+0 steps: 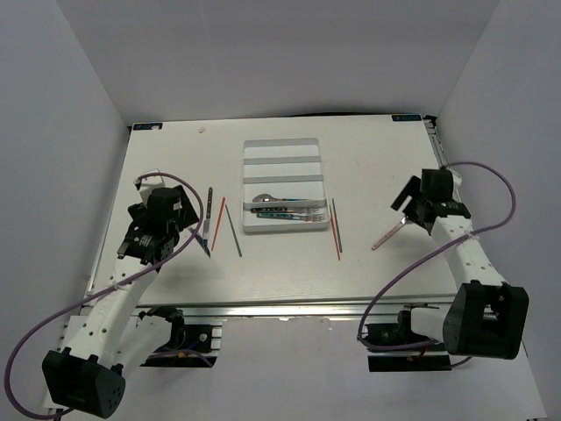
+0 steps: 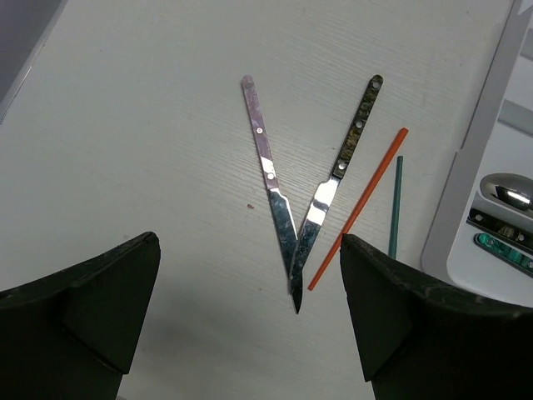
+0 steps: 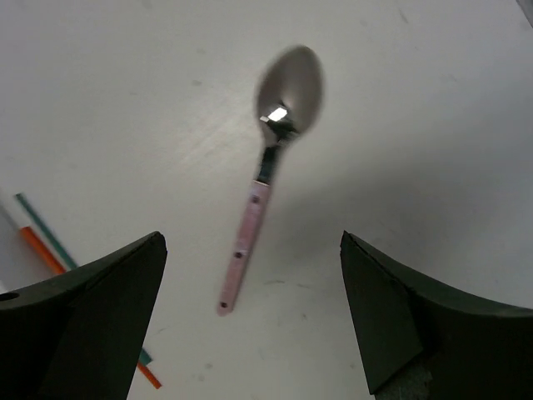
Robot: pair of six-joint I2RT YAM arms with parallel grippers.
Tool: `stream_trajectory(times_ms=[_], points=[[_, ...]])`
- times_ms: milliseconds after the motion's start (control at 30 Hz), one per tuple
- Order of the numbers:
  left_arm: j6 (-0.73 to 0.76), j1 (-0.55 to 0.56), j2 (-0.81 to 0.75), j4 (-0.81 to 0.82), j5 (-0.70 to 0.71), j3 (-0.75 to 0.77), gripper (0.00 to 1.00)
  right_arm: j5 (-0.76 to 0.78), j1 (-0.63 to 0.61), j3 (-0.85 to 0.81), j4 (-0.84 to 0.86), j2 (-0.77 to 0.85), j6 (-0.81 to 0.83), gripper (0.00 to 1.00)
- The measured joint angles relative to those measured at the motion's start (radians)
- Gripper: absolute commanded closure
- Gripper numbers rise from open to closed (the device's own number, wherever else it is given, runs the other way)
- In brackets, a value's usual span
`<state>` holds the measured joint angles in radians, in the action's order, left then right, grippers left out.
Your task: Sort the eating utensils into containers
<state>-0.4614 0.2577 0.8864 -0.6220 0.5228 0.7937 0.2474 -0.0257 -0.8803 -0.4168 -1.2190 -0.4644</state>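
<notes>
The white tray (image 1: pixel 280 141) sits mid-table; its nearest compartment holds silver forks and the next one a spoon (image 1: pixel 289 210). Left of it lie two knives (image 1: pixel 209 210), an orange chopstick (image 1: pixel 218 221) and a dark chopstick (image 1: pixel 232 230). My left gripper (image 1: pixel 187 230) is open and empty high above the table near the knives. In the left wrist view (image 2: pixel 250 317) the pale-handled knife (image 2: pixel 268 167) and dark-handled knife (image 2: pixel 337 171) form a V. My right gripper (image 1: pixel 408 205) is open and empty above the pink-handled spoon (image 1: pixel 388 234), which lies between its fingers in the right wrist view (image 3: pixel 262 192).
Another orange and dark chopstick pair (image 1: pixel 335 230) lies right of the tray and shows at the left edge of the right wrist view (image 3: pixel 42 237). The tray's two far compartments hold nothing. White walls enclose the table on three sides.
</notes>
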Motion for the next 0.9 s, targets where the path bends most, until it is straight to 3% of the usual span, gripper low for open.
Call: stream_trajectory(times_ms=[100,267,400,767,867,900], points=[[0.000,0.000,-0.002,0.001,0.002,0.000,0.02,0.000,0.104,0.077,-0.055,0.022,-0.059,0.12],[0.000,0.000,-0.022,0.002,0.001,0.000,0.02,-0.034,0.154,0.082,-0.053,-0.008,-0.100,0.19],[0.002,0.000,-0.028,0.008,-0.010,0.000,0.02,-0.053,0.156,0.023,-0.040,-0.149,-0.119,0.28],[0.010,0.003,-0.019,0.024,-0.061,0.000,0.02,0.013,0.056,-0.068,0.001,-0.438,-0.167,0.33],[0.012,0.005,-0.019,0.024,-0.068,0.000,0.02,0.064,0.037,-0.093,-0.005,-0.472,-0.184,0.48],[0.013,0.006,-0.019,0.024,-0.068,0.000,0.02,0.082,0.035,-0.098,-0.006,-0.480,-0.189,0.60]])
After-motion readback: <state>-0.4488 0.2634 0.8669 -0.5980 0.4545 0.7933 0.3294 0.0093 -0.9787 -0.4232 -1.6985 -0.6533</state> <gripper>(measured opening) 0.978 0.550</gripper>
